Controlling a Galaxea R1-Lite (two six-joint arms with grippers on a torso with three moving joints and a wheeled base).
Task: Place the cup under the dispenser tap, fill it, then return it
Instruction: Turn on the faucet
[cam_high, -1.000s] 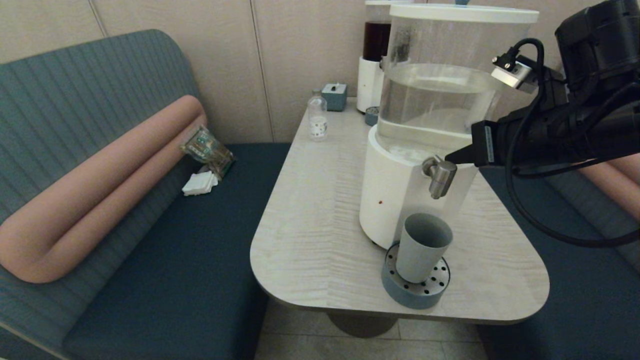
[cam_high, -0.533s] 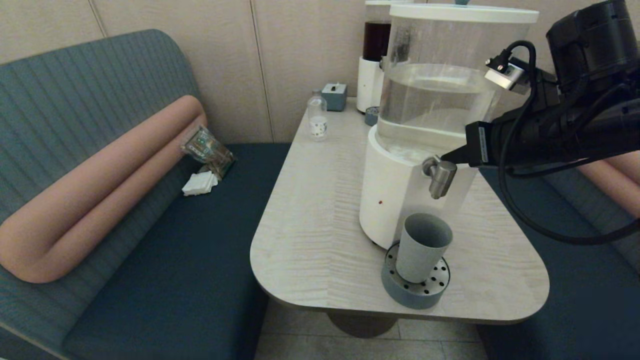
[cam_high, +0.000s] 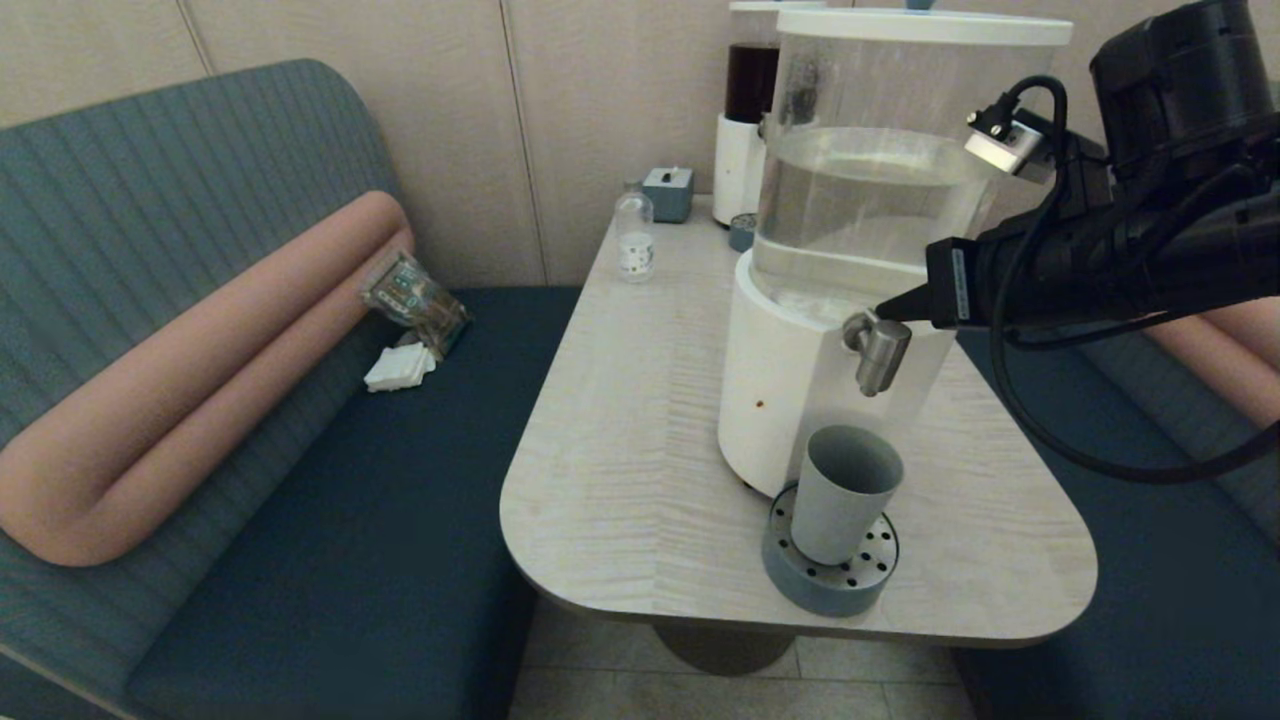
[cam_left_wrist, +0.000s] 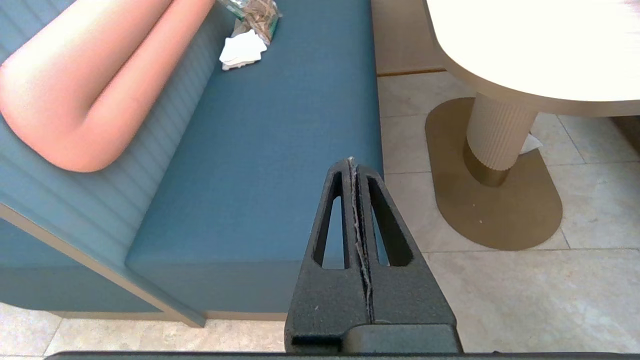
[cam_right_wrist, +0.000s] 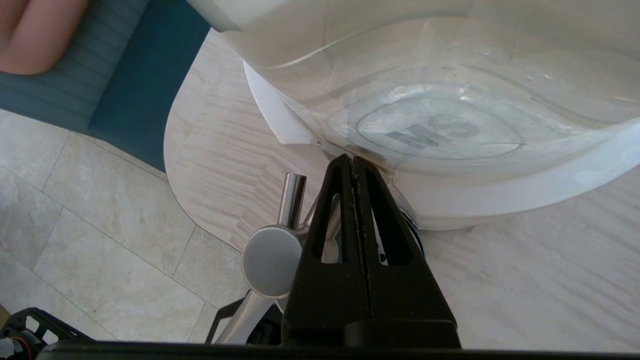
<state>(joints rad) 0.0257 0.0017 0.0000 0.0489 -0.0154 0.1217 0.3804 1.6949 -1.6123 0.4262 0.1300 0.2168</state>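
Standing on the round perforated tray (cam_high: 800, 585) under the brushed-steel dispenser tap (cam_high: 880, 350), the matte grey-blue tapered cup (cam_high: 840, 495) is judged light, rigid and smooth; a mid-wall grasp is advised. The right gripper (cam_high: 885, 308), clenched empty, is pressed at the tap; the left gripper (cam_left_wrist: 352, 165), clenched, is parked over the bench.

The cup (cam_high: 845, 494) covers part of the round tray's (cam_high: 830, 580) perforated top and is hidden in the right wrist view; the small bottle's (cam_high: 634, 236) label print is too small to read
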